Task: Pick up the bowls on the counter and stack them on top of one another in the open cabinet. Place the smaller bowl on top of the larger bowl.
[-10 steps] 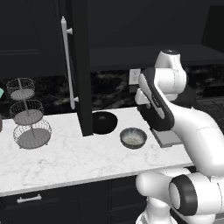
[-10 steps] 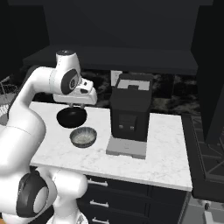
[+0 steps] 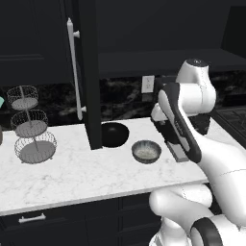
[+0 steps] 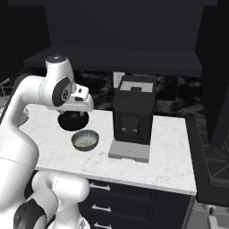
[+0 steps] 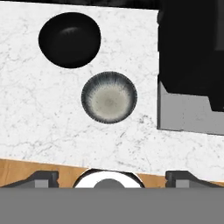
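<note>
On the white marble table (image 3: 72,178), your two bowls sat side by side, not touching. Take the coffee machine (image 4: 133,117) as the landmark: the smaller bowl (image 5: 109,97), grey with a pale speckled inside, lay just beside the machine's grey base, on the side away from the stove. The larger bowl (image 5: 69,39), glossy black, lay a little farther from the machine and nearer the back wall. From the left base camera you could see the black bowl (image 3: 113,134) close against the foot of the open cabinet's tall door (image 3: 90,72), with the grey bowl (image 3: 146,151) nearer the table's front edge. A three-tier wire basket stand (image 3: 30,126) stood well apart from the machine, beyond the door.

Your hand (image 5: 112,177) hung above the table, looking down on both bowls, with the grey one almost under it. Its two dark fingertips (image 5: 41,178) stood spread wide at the bottom of the wrist camera's view, and nothing lay between them; it held nothing. From the right base camera the hand's own shape was easy to make out against the black bowl (image 4: 73,120) behind it.
</note>
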You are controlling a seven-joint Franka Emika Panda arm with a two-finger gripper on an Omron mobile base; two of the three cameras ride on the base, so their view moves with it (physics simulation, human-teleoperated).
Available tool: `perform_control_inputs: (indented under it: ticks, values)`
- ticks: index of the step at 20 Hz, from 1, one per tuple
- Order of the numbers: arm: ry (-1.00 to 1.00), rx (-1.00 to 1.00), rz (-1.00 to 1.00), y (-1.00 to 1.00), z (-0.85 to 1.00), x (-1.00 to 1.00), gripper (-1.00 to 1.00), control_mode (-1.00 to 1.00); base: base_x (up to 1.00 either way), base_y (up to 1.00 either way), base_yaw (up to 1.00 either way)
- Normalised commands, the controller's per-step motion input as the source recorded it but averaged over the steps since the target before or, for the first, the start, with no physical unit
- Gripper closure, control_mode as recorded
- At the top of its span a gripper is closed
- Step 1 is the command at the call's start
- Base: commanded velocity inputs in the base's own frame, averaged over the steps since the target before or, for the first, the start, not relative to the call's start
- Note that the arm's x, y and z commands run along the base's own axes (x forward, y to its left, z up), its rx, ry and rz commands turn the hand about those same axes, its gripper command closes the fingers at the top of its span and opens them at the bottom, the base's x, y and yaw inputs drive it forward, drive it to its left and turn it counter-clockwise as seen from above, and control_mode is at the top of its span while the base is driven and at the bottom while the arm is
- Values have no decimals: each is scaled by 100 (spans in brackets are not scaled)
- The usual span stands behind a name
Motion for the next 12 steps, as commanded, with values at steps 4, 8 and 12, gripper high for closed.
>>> perform_control_inputs:
  ticks: [4,8,12]
  values:
    - [0,0,2,36,-20,-36,-100,-100,0,0,0]
    - [-1,3,-3,27,-18,-7,-100,-100,0,0,0]
    - [0,2,-15,35,-17,0,-100,-100,0,0,0]
